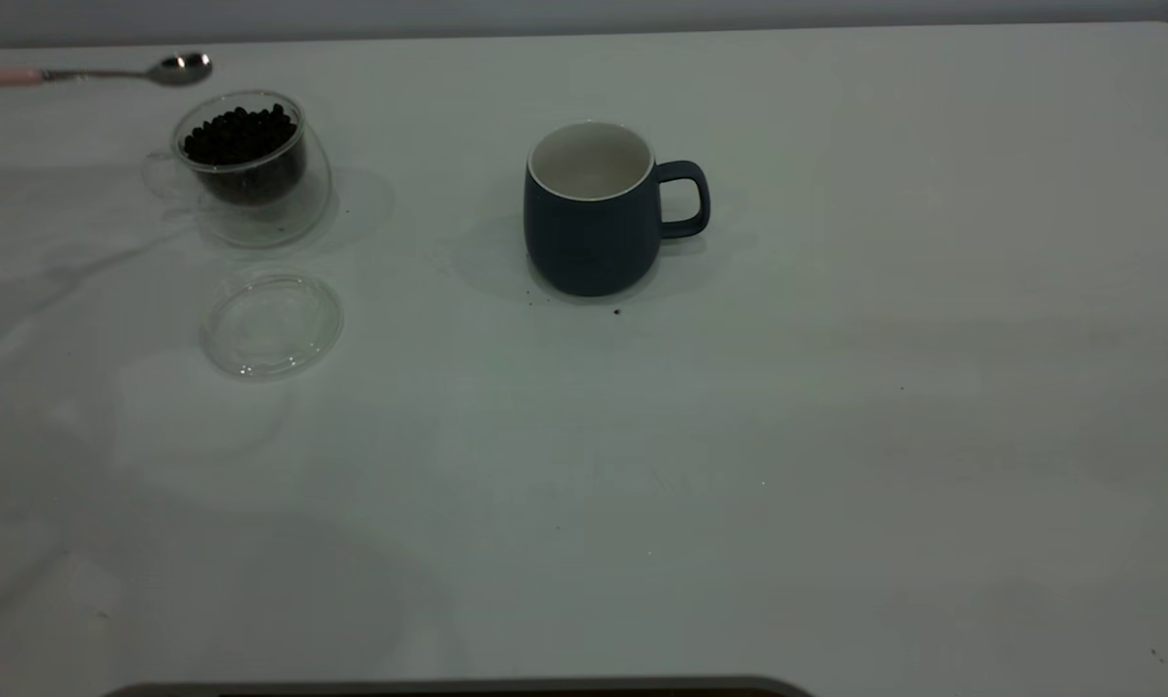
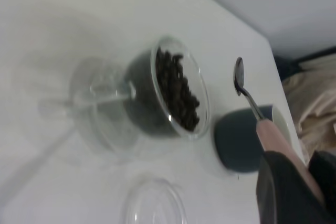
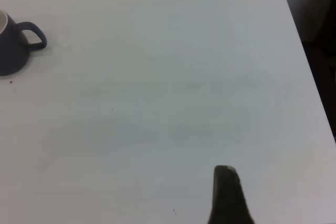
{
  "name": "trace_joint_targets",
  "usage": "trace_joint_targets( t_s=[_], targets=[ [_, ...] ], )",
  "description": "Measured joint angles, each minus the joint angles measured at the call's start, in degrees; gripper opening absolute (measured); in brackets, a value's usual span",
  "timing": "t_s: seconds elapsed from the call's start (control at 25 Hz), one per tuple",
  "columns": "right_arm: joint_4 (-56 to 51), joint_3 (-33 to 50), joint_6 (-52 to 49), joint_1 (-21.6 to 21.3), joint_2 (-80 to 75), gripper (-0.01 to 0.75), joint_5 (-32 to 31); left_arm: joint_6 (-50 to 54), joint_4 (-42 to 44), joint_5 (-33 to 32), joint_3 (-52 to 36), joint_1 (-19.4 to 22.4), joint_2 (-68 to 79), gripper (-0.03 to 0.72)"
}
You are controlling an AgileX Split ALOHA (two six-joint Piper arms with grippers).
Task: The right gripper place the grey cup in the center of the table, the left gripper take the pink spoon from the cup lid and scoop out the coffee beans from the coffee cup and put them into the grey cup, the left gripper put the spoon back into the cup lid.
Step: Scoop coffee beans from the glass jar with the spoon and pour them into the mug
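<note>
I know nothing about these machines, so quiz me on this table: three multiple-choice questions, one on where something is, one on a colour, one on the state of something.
1. Where is the pink spoon?
A. lying in the cup lid
B. held up in the air just beyond the coffee cup
C. standing in the grey cup

2. What colour is the inside of the grey cup?
A. white
B. black
C. pink

3. What is in the spoon's bowl?
A. a heap of coffee beans
B. water
C. nothing

Answers:
1 B: the left gripper holds the spoon by its pink handle, and the cup lid lies bare on the table.
2 A: the exterior view shows a white inner wall.
3 C: the metal bowl shines bare, and the coffee beans sit in the coffee cup.
</note>
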State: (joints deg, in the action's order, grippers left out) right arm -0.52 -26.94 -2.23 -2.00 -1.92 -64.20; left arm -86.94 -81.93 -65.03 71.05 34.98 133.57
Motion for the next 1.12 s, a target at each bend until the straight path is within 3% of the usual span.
trace_joint_targets(
  t_s=[0.52,1.12],
  targets=[
    [0.00,0.00,0.00,0.00,0.00,0.537,0.00,-2.76,-0.79,11.62,0.20,-4.61,0.09,0.127],
    [0.00,0.00,0.00,0.00,0.00,0.537,0.00,1.29,-0.78,9.85,0.21,-4.61,3.88,0.127]
  ],
)
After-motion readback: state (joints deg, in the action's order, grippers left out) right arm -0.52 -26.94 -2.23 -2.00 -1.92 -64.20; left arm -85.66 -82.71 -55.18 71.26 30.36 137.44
